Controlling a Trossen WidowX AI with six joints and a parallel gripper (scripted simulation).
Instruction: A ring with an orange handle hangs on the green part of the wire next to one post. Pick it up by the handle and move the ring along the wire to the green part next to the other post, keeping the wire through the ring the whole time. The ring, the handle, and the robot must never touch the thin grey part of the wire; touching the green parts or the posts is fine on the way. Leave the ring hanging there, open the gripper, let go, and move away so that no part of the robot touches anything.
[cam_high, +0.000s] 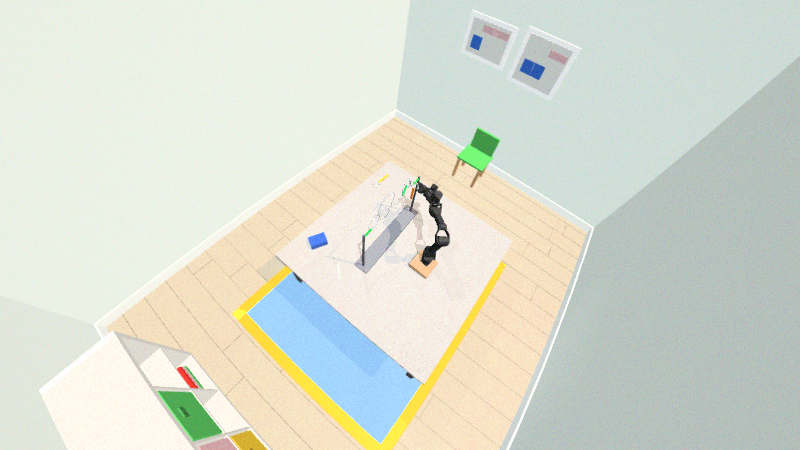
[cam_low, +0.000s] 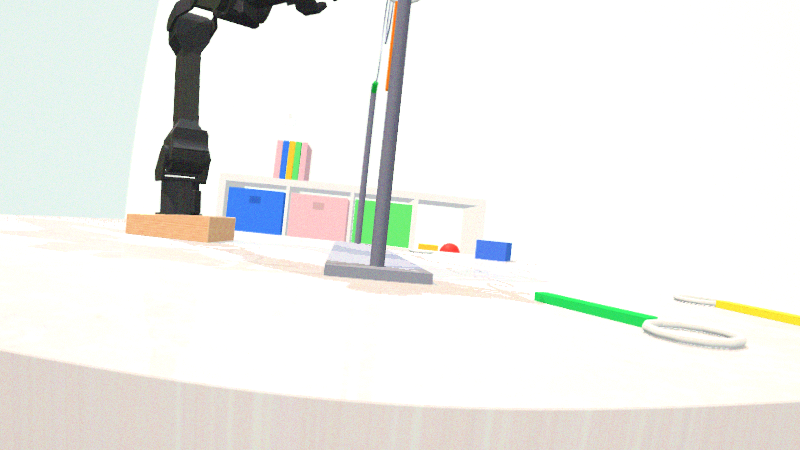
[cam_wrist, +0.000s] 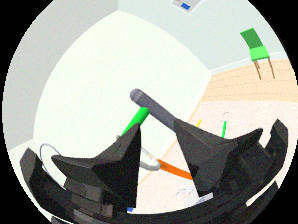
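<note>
The ring (cam_wrist: 156, 164) hangs around the green wire part (cam_high: 416, 180) (cam_wrist: 135, 121) beside the far post (cam_high: 413, 197) (cam_low: 391, 139) (cam_wrist: 159, 113). Its orange handle (cam_high: 412, 193) (cam_low: 391, 50) (cam_wrist: 175, 169) hangs down next to that post. My gripper (cam_high: 420, 184) (cam_wrist: 157, 125) is partly open and empty, close to the top of this post. In the wrist view, the post top and green part show beyond the fingertips, and the right finger hides the handle's lower end. Contact cannot be told. The other green part (cam_high: 367, 232) (cam_low: 374, 87) is at the near post (cam_high: 363, 250) (cam_low: 366, 156).
The thin grey wire bends between the posts above the grey base (cam_high: 386, 240) (cam_low: 377, 272). A loose green-handled ring (cam_low: 693, 332) (cam_high: 404, 190), a yellow-handled one (cam_low: 755, 312) (cam_high: 383, 179) and a blue block (cam_high: 317, 240) (cam_low: 493, 250) lie on the table.
</note>
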